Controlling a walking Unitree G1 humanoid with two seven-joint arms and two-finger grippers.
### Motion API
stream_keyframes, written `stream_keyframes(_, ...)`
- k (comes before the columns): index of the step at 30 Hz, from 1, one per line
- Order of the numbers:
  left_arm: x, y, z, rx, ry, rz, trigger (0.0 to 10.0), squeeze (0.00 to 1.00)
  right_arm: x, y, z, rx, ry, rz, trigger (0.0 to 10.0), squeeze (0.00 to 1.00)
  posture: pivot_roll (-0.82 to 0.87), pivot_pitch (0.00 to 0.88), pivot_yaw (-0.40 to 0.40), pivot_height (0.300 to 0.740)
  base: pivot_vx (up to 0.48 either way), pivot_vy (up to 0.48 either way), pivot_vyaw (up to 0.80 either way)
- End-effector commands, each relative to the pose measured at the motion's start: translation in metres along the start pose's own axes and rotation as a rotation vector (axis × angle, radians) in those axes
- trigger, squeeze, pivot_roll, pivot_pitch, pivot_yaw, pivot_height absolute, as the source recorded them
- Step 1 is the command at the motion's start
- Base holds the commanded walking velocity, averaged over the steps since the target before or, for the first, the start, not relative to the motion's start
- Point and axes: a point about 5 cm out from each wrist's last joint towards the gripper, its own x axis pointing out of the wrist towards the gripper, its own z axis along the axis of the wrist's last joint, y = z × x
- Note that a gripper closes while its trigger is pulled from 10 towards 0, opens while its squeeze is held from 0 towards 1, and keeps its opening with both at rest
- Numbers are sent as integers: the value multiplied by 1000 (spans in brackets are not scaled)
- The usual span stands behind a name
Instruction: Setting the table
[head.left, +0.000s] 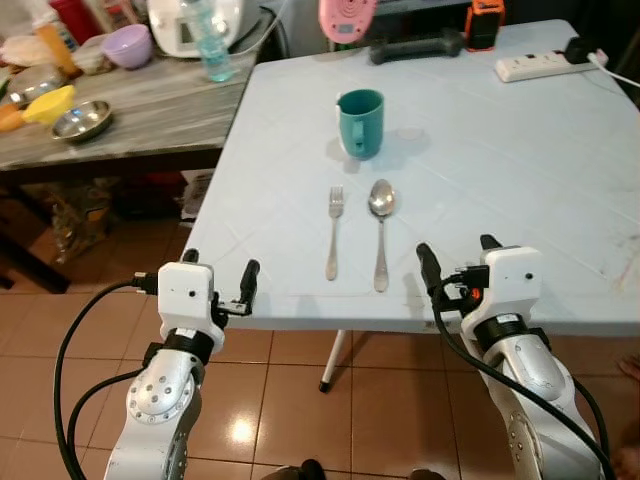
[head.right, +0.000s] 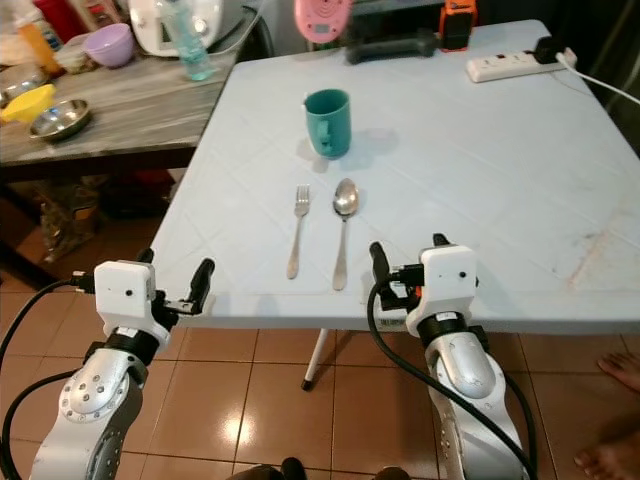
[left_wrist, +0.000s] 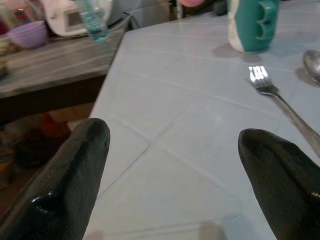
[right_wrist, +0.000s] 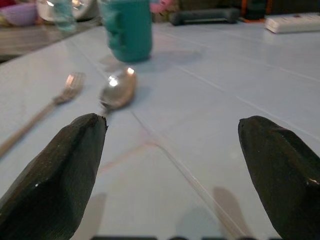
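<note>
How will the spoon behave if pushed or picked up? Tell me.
The spoon looks like stiff metal, so it likely won't flex. Lying flat on the smooth table, it would probably slide rather than roll, and its thin handle may be hard to pinch.

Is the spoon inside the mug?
No, the spoon lies flat on the table beside the fork, in front of the mug.

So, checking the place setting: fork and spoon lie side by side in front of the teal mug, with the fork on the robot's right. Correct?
Not quite. The fork lies on the robot's left of the spoon, as the left eye view shows; both do lie side by side before the teal mug.
</note>
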Motion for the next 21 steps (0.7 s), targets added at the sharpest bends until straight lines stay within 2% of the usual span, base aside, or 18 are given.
stream_keyframes(1, -2, 4, -4, 8, 21, 8, 10000, 0, 0, 3, -1, 12, 0, 2, 10000, 0, -210, 195, 190, 740, 0, 251, -494)
stream_keyframes(7, 0, 3, -3, 11, 18, 6, 10000, 0, -1, 3, -1, 14, -1, -3, 10000, 0, -211, 194, 195, 740, 0, 269, -475)
stream_keyframes(21, 1, 3, -4, 17, 23, 5, 10000, 0, 0, 5, -1, 18, -2, 1, 10000, 0, -214, 195, 200, 740, 0, 350, 0)
